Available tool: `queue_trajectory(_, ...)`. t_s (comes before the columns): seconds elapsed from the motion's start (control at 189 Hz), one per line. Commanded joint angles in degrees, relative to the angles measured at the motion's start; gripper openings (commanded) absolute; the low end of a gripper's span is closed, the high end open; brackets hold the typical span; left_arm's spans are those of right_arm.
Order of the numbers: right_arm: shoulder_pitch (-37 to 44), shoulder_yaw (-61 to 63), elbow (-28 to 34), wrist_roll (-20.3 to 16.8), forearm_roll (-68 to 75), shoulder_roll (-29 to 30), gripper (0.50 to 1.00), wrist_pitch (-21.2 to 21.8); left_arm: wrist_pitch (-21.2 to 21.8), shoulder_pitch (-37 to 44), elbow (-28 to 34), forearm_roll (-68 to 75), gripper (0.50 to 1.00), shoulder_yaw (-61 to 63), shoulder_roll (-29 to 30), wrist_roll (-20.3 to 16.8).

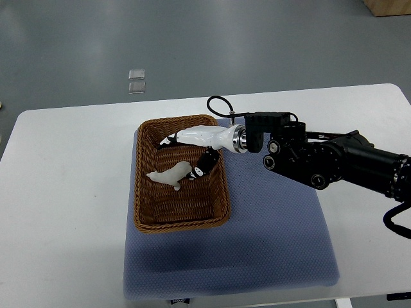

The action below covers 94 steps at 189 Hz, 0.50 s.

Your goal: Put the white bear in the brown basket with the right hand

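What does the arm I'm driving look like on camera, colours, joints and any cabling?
The right arm is black, built of blocky segments with round silver-ringed joint caps. A silver metal collar joins it to the right hand, which has a glossy white shell with black fingers. A black cable loops up from the wrist. No left arm shows.

One camera only — a top view looking steeply down from the robot's own side, set fairly far back. It takes in most of the white rounded table (70, 192), the grey floor beyond its far edge, and the black right arm (334, 157) entering from the right.
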Motion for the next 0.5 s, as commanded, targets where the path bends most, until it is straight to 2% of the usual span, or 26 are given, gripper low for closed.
queue_trajectory(0.0, 0.07, 0.16, 0.02, 0.59, 1.65, -0.36, 0.899, -0.13, -0.06, 0.00, -0.03, -0.01, 1.000, 0.00, 0.00, 0.00)
queue_trajectory(0.148, 0.33, 3.59, 0.20, 1.47, 7.81, -2.03, 0.897, 1.63, 0.03, 0.00, 0.06, 0.08, 1.000, 0.00, 0.00, 0.00)
queue_trajectory(0.419, -2.12, 15.45, 0.20, 0.85, 26.87, -7.30, 0.911, 11.65, 0.03, 0.00, -0.03, -0.01, 1.000, 0.00, 0.00, 0.00)
queue_trajectory(0.493, -3.45, 16.51, 0.11, 0.76, 31.10, -9.86, 0.913, 12.97, -0.06, 0.00, 0.06, -0.01, 1.000, 0.00, 0.00, 0.00)
